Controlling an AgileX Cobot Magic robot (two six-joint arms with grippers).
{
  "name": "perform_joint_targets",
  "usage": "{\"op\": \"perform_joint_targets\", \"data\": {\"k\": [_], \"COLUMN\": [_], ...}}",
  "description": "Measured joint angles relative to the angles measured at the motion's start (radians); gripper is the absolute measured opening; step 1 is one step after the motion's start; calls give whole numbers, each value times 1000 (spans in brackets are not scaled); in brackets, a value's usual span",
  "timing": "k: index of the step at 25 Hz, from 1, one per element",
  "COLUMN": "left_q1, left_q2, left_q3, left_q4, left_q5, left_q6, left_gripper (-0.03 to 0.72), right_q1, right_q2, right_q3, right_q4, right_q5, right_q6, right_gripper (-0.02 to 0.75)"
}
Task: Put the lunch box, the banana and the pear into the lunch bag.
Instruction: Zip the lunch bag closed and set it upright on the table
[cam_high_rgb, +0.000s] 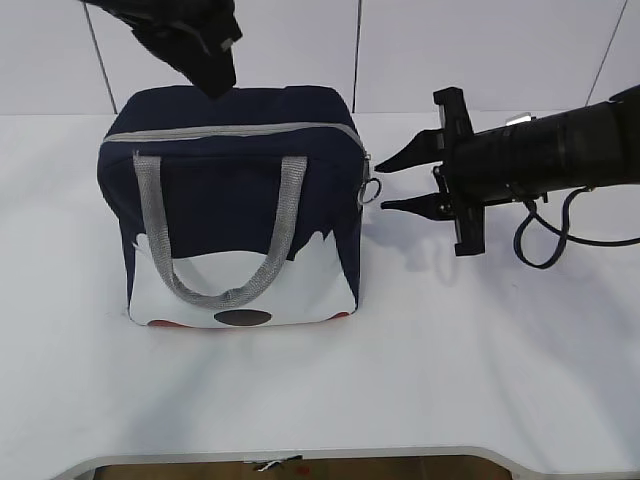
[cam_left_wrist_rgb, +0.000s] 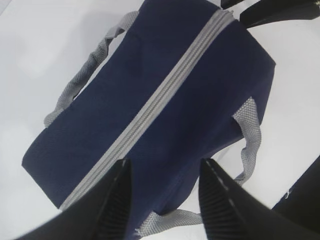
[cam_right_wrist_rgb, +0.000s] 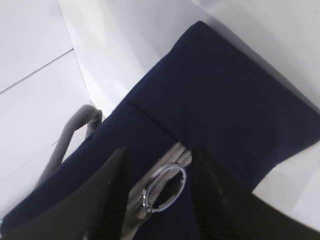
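The navy lunch bag (cam_high_rgb: 240, 200) stands upright on the white table with its grey zipper (cam_high_rgb: 230, 131) closed along the top. Its ring pull (cam_high_rgb: 370, 190) hangs at the right end. My right gripper (cam_high_rgb: 381, 187) is level with that ring, open, and in the right wrist view the ring pull (cam_right_wrist_rgb: 164, 189) lies between the fingers, which do not touch it. My left gripper (cam_high_rgb: 215, 80) hovers open over the bag's back left top; the left wrist view looks down on the zipper (cam_left_wrist_rgb: 165, 95) past the left gripper (cam_left_wrist_rgb: 162, 165). The lunch box, banana and pear are out of view.
Grey webbing handles (cam_high_rgb: 225, 290) hang down the bag's front. The right arm's black cable (cam_high_rgb: 545, 240) loops over the table at the right. The table's front edge (cam_high_rgb: 300, 455) runs along the bottom, and a white panelled wall stands behind.
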Motion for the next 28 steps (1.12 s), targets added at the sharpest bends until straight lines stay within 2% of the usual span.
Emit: {"op": "perform_joint_targets", "data": {"k": [21,28], "left_q1": [0,0], "left_q2": [0,0], "left_q3": [0,0], "left_q4": [0,0], "left_q5": [0,0], "left_q6": [0,0], "left_gripper": [316,316], "right_q1": [35,35], "right_q2": [0,0], "right_q3": [0,0], "right_q4": [62,62], "right_q5": [-64,-64], "right_q6": [2,2], "right_gripper": [343,270]}}
